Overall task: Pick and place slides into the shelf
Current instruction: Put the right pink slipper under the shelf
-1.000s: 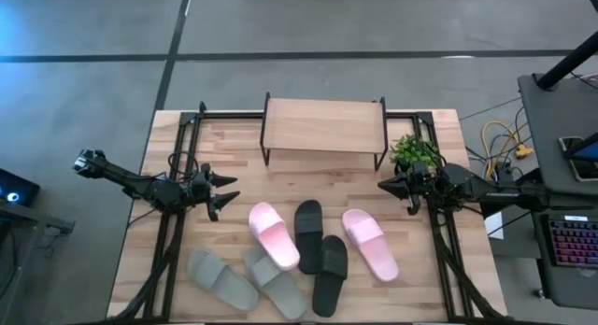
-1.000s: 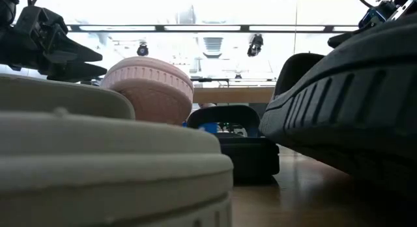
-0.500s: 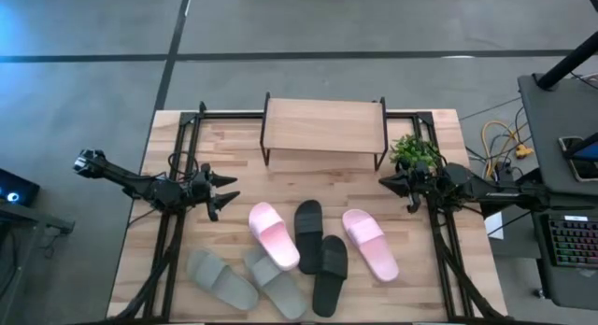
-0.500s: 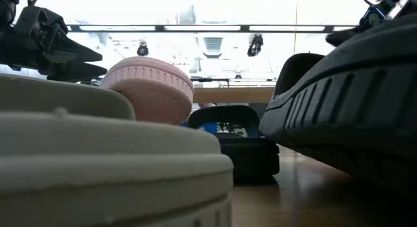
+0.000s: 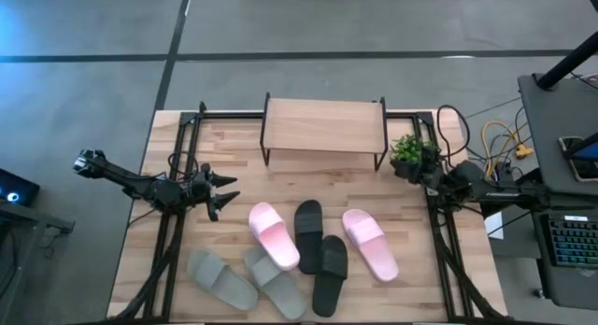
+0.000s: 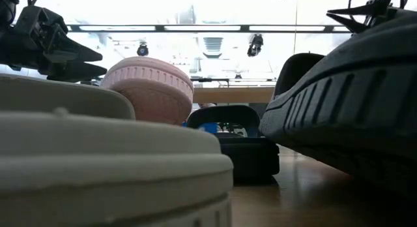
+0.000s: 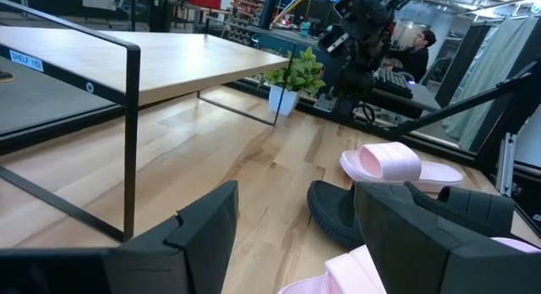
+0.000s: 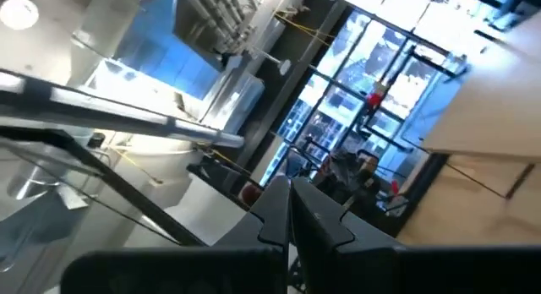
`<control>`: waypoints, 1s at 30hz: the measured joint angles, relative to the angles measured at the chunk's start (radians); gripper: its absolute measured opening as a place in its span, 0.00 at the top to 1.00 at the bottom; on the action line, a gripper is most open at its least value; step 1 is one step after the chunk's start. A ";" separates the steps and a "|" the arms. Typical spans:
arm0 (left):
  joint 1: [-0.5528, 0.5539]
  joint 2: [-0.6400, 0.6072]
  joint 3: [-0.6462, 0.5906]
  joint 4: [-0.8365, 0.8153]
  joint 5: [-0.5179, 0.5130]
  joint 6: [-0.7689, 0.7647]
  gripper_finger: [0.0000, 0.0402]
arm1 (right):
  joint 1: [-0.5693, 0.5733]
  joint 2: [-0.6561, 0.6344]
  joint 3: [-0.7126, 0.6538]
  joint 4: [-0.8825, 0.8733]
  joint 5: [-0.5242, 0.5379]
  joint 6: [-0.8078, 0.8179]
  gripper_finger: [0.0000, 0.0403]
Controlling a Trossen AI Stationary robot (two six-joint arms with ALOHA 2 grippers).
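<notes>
1. The left arm is seen stretched level over the bench's left side, at nine o'clock of the high view, with the left claw (image 5: 224, 188) pointed toward the middle and its fingers spread, nothing held between them.
2. The right arm is seen at the bench's right edge, at three o'clock, with the right claw (image 5: 418, 170) raised clear above the plant (image 5: 408, 149); in its wrist view it is tilted upward toward the ceiling, and its fingers (image 8: 314, 215) are pressed together, nothing being gripped.
3. The shelf (image 5: 323, 125) is placed at twelve o'clock on the bench (image 5: 224, 148), its plank top bare.
4. All six slides are found on the bench, at six o'clock of the shelf and well apart from it.
5. One pink slide (image 5: 273, 234) is laid just left of centre, and the other pink slide (image 5: 370, 244) toward four o'clock.
6. The two black slides (image 5: 319, 251) are set between the pink ones, one overlapping the other.
7. The two grey-green slides (image 5: 245, 279) are laid side by side at seven o'clock, near the front edge.
8. The bench is made of pale wooden planks, with black frame rails along both sides.
9. Grey floor is seen around the bench, and a desk with a keyboard (image 5: 571, 242) at three o'clock.
10. A person (image 7: 416, 47) is seated in the room beyond, as shown in the left wrist view.
</notes>
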 joint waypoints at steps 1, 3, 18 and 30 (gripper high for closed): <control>0.000 0.000 0.000 0.000 0.000 0.000 0.44 | 0.000 0.000 0.000 0.009 -0.015 -0.008 0.98; 0.000 0.000 0.000 0.000 0.000 0.000 0.44 | 0.000 0.001 0.000 0.009 -0.085 -0.014 0.98; 0.000 0.000 0.000 0.000 0.000 0.000 0.44 | 0.192 0.454 0.448 -0.958 -0.156 0.099 0.68; 0.000 0.000 0.000 0.000 0.000 0.000 0.44 | 0.502 1.343 1.144 -1.646 0.051 -0.253 0.67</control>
